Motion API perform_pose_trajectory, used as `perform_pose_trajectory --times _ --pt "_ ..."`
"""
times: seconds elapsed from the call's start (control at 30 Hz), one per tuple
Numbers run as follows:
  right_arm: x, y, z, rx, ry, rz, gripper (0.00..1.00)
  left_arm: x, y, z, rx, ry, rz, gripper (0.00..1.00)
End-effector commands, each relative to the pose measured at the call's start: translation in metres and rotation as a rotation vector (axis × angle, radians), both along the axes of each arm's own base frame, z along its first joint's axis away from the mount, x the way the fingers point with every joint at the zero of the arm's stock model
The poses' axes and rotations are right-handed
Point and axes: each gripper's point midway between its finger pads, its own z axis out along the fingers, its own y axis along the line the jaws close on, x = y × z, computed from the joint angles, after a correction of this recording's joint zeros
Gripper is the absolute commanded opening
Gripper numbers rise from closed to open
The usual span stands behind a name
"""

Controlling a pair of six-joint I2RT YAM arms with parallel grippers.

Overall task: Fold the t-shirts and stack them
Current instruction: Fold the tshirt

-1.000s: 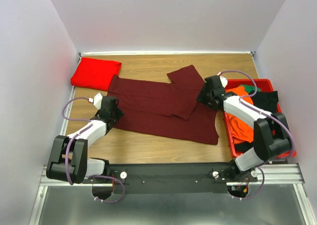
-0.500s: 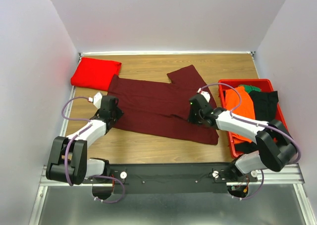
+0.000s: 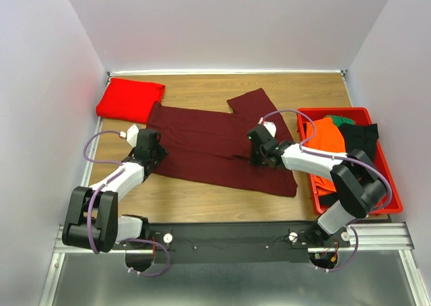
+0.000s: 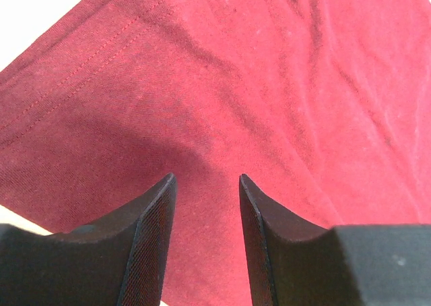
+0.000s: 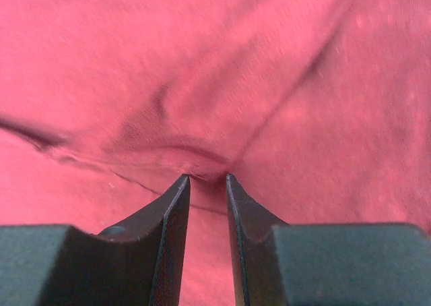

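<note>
Your right pincer [image 5: 205, 178] had slid away from the red bin [image 3: 330, 110], nearly closed on a ridge of the maroon t-shirt [image 3: 202, 144], which lay spread on the tabletop [image 3: 202, 199] left of that bin. Your left pincer [image 4: 205, 178] sat open, holding nothing. The fold looked under way.
</note>
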Motion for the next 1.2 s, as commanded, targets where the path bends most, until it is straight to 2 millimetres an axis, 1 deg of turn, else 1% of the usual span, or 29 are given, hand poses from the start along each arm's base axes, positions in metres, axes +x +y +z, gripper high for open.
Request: perform_pose_trajectory --times 0.0,0.1,0.17,0.23,0.37,0.4,0.43,0.47,0.5,0.53,0.6,0.7,0.77,0.9,1.07,1.17 --pt "0.023 0.008 0.011 -0.030 -0.065 -0.002 0.35 0.007 0.002 0.011 0.015 -0.030 0.008 0.50" --pt "0.030 0.012 0.009 -0.037 -0.065 -0.002 0.35 0.008 0.002 0.012 0.018 -0.032 0.007 0.50" --pt "0.037 0.015 0.012 -0.042 -0.079 -0.007 0.35 0.008 0.002 0.013 0.018 -0.032 0.005 0.50" --pt "0.041 0.017 0.008 -0.058 -0.077 -0.003 0.36 0.009 0.002 0.013 0.020 -0.032 0.003 0.50" --pt "0.053 0.022 0.008 -0.071 -0.088 -0.004 0.36 0.009 0.002 0.013 0.021 -0.031 0.000 0.50" --pt "0.055 0.024 0.008 -0.072 -0.088 0.000 0.34 0.009 0.001 0.012 0.022 -0.030 0.000 0.50" --pt "0.059 0.027 0.008 -0.073 -0.093 0.003 0.31 0.009 0.001 0.013 0.020 -0.033 -0.001 0.50" --pt "0.061 0.028 0.008 -0.076 -0.095 0.002 0.26 0.010 0.002 0.013 0.020 -0.034 0.000 0.50" --pt "0.064 0.030 0.008 -0.077 -0.096 0.004 0.16 0.010 0.002 0.013 0.021 -0.032 -0.001 0.50" --pt "0.066 0.031 0.010 -0.074 -0.102 0.003 0.12 0.010 0.001 0.013 0.021 -0.034 -0.002 0.50" --pt "0.066 0.032 0.007 -0.077 -0.096 0.005 0.05 0.010 0.001 0.014 0.021 -0.035 -0.004 0.50" --pt "0.067 0.033 0.007 -0.074 -0.097 0.004 0.01 0.011 0.001 0.015 0.023 -0.038 -0.005 0.50" --pt "0.068 0.033 0.008 -0.075 -0.101 0.003 0.00 0.011 0.001 0.016 0.021 -0.041 -0.006 0.50" --pt "0.077 0.036 0.017 -0.080 -0.131 -0.003 0.00 0.012 0.000 0.017 0.017 -0.043 -0.009 0.50" --pt "0.100 0.048 0.031 -0.091 -0.184 0.017 0.00 0.013 0.001 0.016 0.022 -0.039 -0.007 0.50" --pt "0.112 0.055 0.035 -0.103 -0.205 0.030 0.01 0.013 0.001 0.017 0.025 -0.042 -0.008 0.50"
